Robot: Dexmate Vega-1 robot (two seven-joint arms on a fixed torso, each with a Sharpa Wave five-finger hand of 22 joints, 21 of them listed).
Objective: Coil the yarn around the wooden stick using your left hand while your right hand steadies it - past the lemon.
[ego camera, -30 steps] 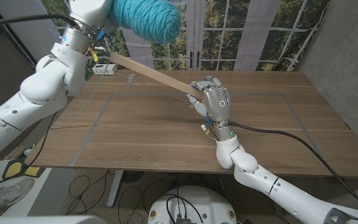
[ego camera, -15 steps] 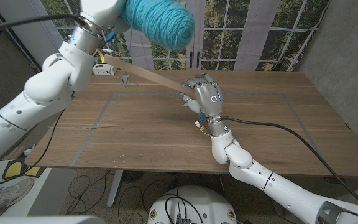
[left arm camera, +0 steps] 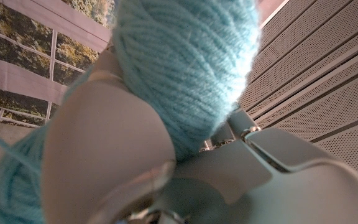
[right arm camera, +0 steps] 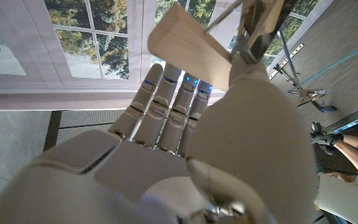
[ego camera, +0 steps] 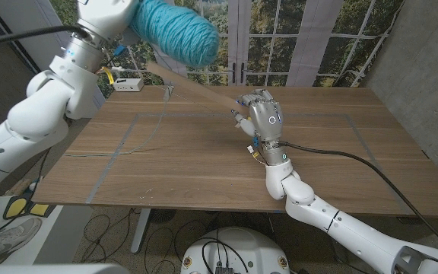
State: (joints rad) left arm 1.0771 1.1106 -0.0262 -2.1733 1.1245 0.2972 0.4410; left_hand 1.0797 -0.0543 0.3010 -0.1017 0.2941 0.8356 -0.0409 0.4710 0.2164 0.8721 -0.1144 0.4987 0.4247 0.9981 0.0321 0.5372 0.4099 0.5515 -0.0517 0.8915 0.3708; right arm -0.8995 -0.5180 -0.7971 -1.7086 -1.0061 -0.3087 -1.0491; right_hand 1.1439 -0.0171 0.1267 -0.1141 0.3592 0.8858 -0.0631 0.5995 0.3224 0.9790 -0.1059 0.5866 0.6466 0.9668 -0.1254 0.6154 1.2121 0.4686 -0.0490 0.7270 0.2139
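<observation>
This looks like a robotics lab or test room. A plain wooden worktop (ego camera: 204,160) on metal legs carries taped outlines (ego camera: 120,141), and a black cable (ego camera: 371,171) trails across it. Behind hangs a printed backdrop (ego camera: 295,38) of windows and trees, next to a bare grey wall (ego camera: 424,68) and perforated panels (left arm camera: 328,81). A power strip (ego camera: 130,85) sits at the far edge.

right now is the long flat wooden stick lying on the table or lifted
Lifted: the long flat wooden stick slants above the table, its end gripped by the right hand.
</observation>
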